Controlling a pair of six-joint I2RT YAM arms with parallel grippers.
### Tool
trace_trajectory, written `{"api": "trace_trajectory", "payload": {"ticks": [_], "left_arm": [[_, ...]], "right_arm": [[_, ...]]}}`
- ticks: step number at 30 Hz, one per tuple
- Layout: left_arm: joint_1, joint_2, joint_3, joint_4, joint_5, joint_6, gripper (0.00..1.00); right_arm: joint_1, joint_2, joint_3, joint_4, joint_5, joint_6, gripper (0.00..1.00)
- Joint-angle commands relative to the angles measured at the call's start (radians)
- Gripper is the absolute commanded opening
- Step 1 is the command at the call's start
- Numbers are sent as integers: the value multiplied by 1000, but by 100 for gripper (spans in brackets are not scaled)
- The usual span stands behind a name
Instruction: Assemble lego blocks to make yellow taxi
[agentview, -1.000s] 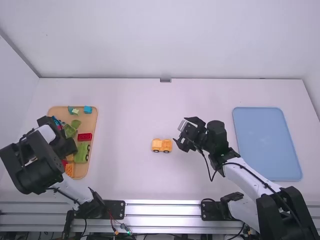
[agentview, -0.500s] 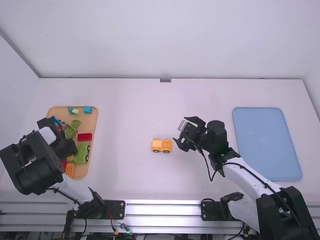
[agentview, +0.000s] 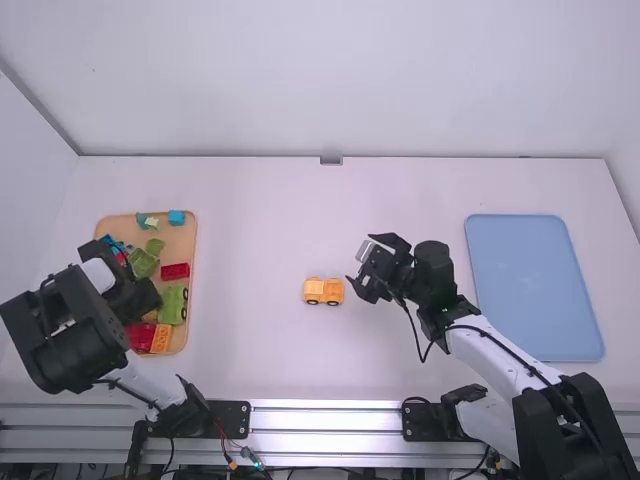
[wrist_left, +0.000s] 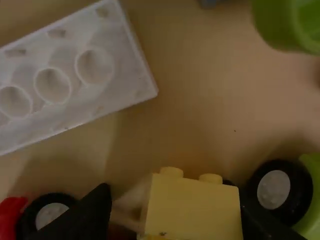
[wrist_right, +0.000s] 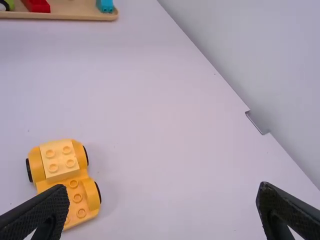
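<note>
My left gripper (agentview: 132, 292) is low over the wooden tray (agentview: 188, 240). In the left wrist view, the left gripper (wrist_left: 175, 212) has its fingers apart around a pale yellow block (wrist_left: 195, 210); the right finger is close beside it, with a gap on the other side. The orange-yellow wheeled car piece (agentview: 323, 291) stands on the table's middle, a studded block on its top. It shows in the right wrist view as a car piece (wrist_right: 84, 200). My right gripper (agentview: 362, 266) is to its right; in the right wrist view the right gripper (wrist_right: 164, 197) is open and holds nothing.
The tray also holds a green wheeled piece (agentview: 173, 304), a red block (agentview: 175, 271), an orange block (agentview: 161, 338), blue pieces (agentview: 176, 217) and a pale block lying hollow underside up. A blue tray (agentview: 535, 290) lies at the right.
The wooden tray's near end and several of its blocks have shifted slightly right, uncovering more red beside the orange block. The left gripper has shifted a little; the right arm and the car piece are unmoved.
</note>
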Motion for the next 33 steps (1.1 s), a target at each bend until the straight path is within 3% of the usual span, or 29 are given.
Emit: {"api": "trace_trajectory", "payload": {"ticks": [1,4,7,12,17,29,33], "left_arm": [[-9,21,-9,-20,48,-16,43],[-11,21,2,-45,43,-16,39],[-10,21,3,-77,44,-16,50],[-10,21,3,-83,57,-20,53],[-10,21,3,-82,70,-16,36],[-8,21,6,-32,71,-43,19],[-9,21,41,-34,86,-42,5]], "right_arm": [[0,-10,-2,1,-5,8,99],[0,-10,-2,0,-6,8,99],[0,-10,-2,1,-9,7,99],[0,-10,-2,3,-9,7,99],[0,-10,-2,3,-10,8,99],[0,-10,-2,4,-10,7,99],[0,-10,-2,4,-20,7,99]]}}
